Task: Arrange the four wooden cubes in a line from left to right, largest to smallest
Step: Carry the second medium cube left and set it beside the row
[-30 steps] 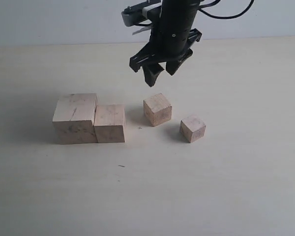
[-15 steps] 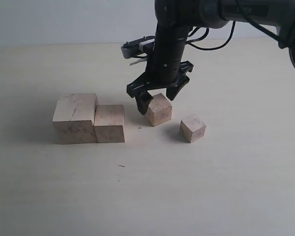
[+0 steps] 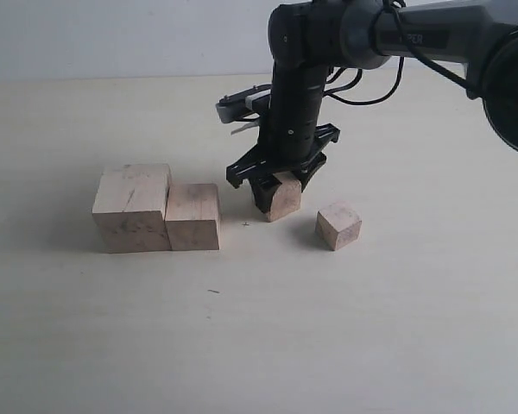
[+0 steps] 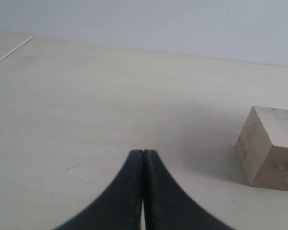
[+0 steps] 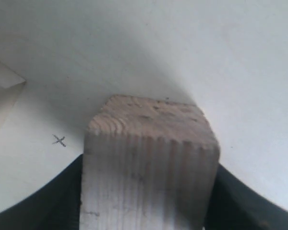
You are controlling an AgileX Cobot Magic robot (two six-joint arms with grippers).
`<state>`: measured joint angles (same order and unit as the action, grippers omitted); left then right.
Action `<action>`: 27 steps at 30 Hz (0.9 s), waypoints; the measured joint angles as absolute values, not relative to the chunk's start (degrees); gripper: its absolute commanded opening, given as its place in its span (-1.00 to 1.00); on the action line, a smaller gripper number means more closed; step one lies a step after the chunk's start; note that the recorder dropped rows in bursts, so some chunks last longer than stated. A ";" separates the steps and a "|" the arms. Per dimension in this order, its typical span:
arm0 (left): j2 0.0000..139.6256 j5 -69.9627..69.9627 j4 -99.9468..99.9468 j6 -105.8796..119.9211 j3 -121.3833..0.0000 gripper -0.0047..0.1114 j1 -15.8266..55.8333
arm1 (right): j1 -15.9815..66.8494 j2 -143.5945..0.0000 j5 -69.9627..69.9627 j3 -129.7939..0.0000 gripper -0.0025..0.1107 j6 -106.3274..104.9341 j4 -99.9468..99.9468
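Observation:
Four pale wooden cubes stand on the table. The largest cube [image 3: 131, 211], smudged and cracked, is at the left and touches the second cube [image 3: 192, 216]. The third cube [image 3: 285, 200] stands apart to their right, turned at an angle. My right gripper [image 3: 282, 194] is down over it, a finger pressed against each side. The right wrist view shows this cube [image 5: 151, 158] filling the gap between the jaws. The smallest cube [image 3: 338, 226] sits free further right. My left gripper [image 4: 143, 151] is shut and empty, with one pale cube [image 4: 271, 146] off to its side.
A small pen cross [image 3: 245, 224] marks the table between the second and third cubes. A short dark mark [image 3: 213, 291] lies nearer the front. The right arm [image 3: 302, 78] reaches in from the upper right. The left arm is out of the exterior view.
My right gripper has come down from above the table onto the third cube, and its fingers now clasp the cube's sides. The cubes have stayed where they were.

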<state>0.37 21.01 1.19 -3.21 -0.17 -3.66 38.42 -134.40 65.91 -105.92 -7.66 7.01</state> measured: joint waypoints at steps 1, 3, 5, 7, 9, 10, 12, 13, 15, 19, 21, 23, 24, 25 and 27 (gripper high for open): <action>0.37 21.01 1.19 -3.21 -0.17 -0.92 -3.66 | 38.42 -134.40 65.91 -105.92 -0.94 -7.66 6.90; 0.37 21.01 1.19 -3.21 -0.17 -0.92 -3.66 | 38.42 -134.30 66.48 -105.92 -0.96 -8.43 6.46; 0.37 21.01 1.19 -3.21 -0.17 -0.92 -3.66 | 38.42 -133.92 67.85 -105.92 -0.96 -10.38 5.76; 0.37 21.01 1.19 -3.21 -0.17 -0.92 -3.66 | 38.42 -133.02 69.17 -105.92 -0.96 -13.91 5.17; 0.37 21.01 1.19 -3.21 -0.17 -0.92 -3.66 | 38.42 -131.94 69.42 -105.79 -0.96 -18.32 5.07; 0.37 21.01 1.19 -3.21 -0.17 -0.92 -3.66 | 38.42 -130.96 69.42 -105.27 -0.96 -20.88 5.20; 0.37 21.01 1.19 -3.21 -0.17 -0.92 -3.66 | 38.42 -128.59 68.90 -103.49 -0.96 -25.19 6.36; 0.37 21.01 1.19 -3.21 -0.17 -0.92 -3.66 | 38.42 -126.94 68.03 -101.92 -0.96 -26.85 7.09; 0.37 21.01 1.19 -3.21 -0.17 -0.92 -3.66 | 38.42 -123.68 65.35 -98.32 -0.96 -29.34 7.54; 0.37 21.01 1.19 -3.21 -0.17 -0.92 -3.66 | 38.17 -117.39 60.15 -89.83 -0.96 -38.59 8.39; 0.37 21.01 1.19 -3.21 -0.17 -0.92 -3.66 | 38.01 -115.68 59.42 -87.38 -0.96 -44.67 11.66; 0.37 21.01 1.19 -3.21 -0.17 -0.92 -3.66 | 38.01 -115.01 58.69 -86.18 -0.96 -49.42 15.01; 0.37 21.01 1.19 -3.21 -0.17 -0.92 -3.66 | 38.01 -115.02 58.12 -85.85 -0.96 -51.25 16.45; 0.37 21.01 1.19 -3.21 -0.17 -0.92 -3.66 | 38.01 -115.02 57.59 -85.69 -0.96 -52.28 17.23; 0.37 21.01 1.19 -3.21 -0.17 -0.92 -3.66 | 38.01 -115.94 56.50 -85.58 -0.96 -53.71 18.17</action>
